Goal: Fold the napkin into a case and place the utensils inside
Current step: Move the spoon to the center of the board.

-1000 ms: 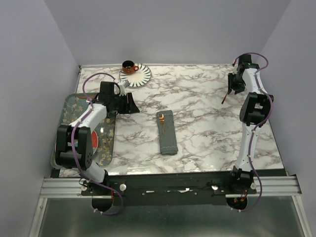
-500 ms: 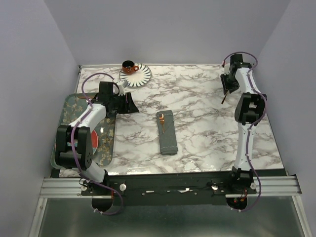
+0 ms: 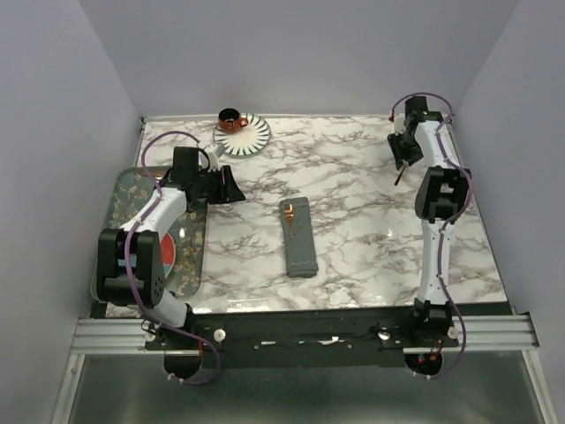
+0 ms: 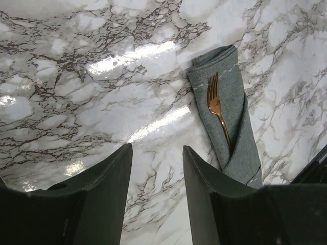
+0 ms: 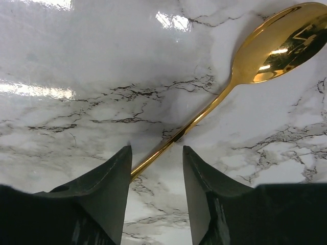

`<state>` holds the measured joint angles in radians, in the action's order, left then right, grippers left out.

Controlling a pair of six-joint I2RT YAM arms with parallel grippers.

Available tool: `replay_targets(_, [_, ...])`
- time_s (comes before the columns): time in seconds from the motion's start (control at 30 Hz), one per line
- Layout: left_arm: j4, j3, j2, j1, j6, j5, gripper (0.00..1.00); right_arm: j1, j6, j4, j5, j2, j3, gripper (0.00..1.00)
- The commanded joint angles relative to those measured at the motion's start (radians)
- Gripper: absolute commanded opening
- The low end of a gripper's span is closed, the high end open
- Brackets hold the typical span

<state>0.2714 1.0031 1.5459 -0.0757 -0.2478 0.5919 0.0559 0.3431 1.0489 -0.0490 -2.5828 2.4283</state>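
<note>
The napkin is folded into a long dark grey case lying mid-table, also in the left wrist view. A gold fork sits in it, head sticking out. A gold spoon lies on the marble at the far right. In the right wrist view its bowl is at the upper right and its handle runs down to my left finger. My right gripper hangs open just over the handle end. My left gripper is open and empty, left of the case.
An orange cup stands on a black-and-white striped saucer at the back left. A patterned tray lies along the left edge under the left arm. Walls close in the back and both sides.
The right arm has moved slightly to the left, with its open gripper over the spoon's handle. The left arm has shifted slightly. The case, fork and spoon have not moved.
</note>
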Motion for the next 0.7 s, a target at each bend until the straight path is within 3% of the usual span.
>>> replay_targets(0.0, [-0.005,-0.014,-0.036,0.011,0.002,0.008,0.54,-0.005,-0.009,0.060,-0.020,-0.026,0.038,0.49])
replay_targets(0.13, [0.003,-0.008,-0.040,0.013,-0.001,0.013,0.53,-0.005,-0.042,0.115,0.043,-0.046,0.075,0.36])
replay_targets(0.23, [0.014,-0.001,-0.044,0.014,0.002,0.016,0.54,-0.005,-0.050,0.122,0.044,-0.051,0.087,0.41])
replay_targets(0.47, [0.023,0.003,-0.046,0.019,0.005,0.022,0.54,-0.011,-0.055,0.203,0.156,-0.030,0.071,0.37])
replay_targets(0.57, [0.019,0.005,-0.044,0.019,-0.001,0.026,0.54,-0.013,-0.079,0.258,0.195,-0.016,0.016,0.24])
replay_targets(0.67, [0.014,0.009,-0.044,0.019,-0.007,0.031,0.54,-0.008,-0.116,0.342,0.201,-0.031,-0.057,0.21])
